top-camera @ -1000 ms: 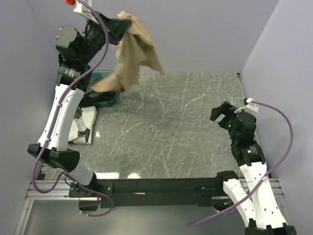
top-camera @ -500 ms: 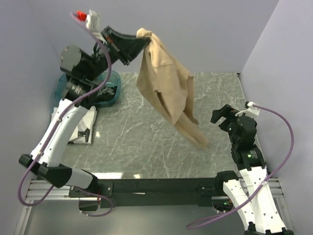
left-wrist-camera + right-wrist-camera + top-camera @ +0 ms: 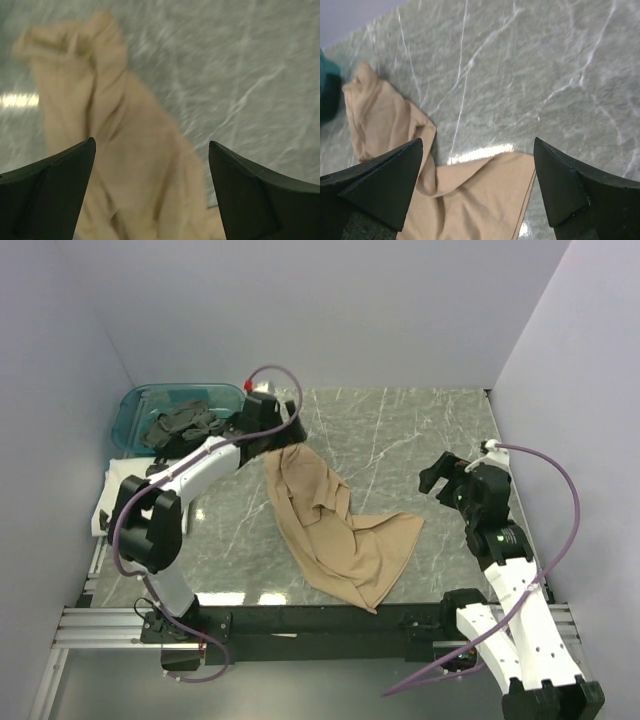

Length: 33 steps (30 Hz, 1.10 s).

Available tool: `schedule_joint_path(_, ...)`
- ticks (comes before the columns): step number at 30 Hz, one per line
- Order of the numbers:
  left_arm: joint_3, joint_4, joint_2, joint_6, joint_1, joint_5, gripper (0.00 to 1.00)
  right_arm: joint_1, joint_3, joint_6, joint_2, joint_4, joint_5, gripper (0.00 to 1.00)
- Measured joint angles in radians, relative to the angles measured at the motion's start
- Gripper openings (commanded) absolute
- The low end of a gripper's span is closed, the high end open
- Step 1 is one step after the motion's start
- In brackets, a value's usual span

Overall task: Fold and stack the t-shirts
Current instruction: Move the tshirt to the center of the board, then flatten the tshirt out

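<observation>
On the table [image 3: 410, 435], a tan shirt [image 3: 340, 540] is laid crumpled near the middle. Left gripper [image 3: 287, 443] is held wide apart just over its far end, nothing clamped. Right gripper [image 3: 441, 474] is likewise spread and empty, beside the shirt.

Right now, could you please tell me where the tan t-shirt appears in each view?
Top external: tan t-shirt lies crumpled mid-table.
Left wrist: tan t-shirt fills centre and upper left, blurred.
Right wrist: tan t-shirt at left and bottom centre.
Shared landmark: veined grey table beneath it.
</observation>
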Motion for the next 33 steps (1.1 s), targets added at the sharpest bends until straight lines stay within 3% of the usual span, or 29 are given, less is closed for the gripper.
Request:
schedule_joint_path(9, -0.320, 0.006, -0.259, -0.060, -0.003, -0.006, 0.99, 0.034, -0.043, 0.010, 0.081, 0.001, -0.154, 0.98)
schedule_joint_path(17, -0.525, 0.054, -0.369, -0.094, -0.047, 0.005, 0.99, 0.327, -0.137, 0.095, 0.175, 0.012, -0.134, 0.98)
schedule_joint_path(23, -0.585, 0.025, -0.404, -0.113, -0.045, -0.040, 1.00, 0.406, -0.169, 0.161, 0.333, 0.048, -0.151, 0.98)
schedule_joint_path(33, -0.586, 0.012, -0.435, -0.116, -0.046, -0.119, 1.00, 0.406, -0.090, 0.201, 0.595, 0.025, -0.036, 0.98)
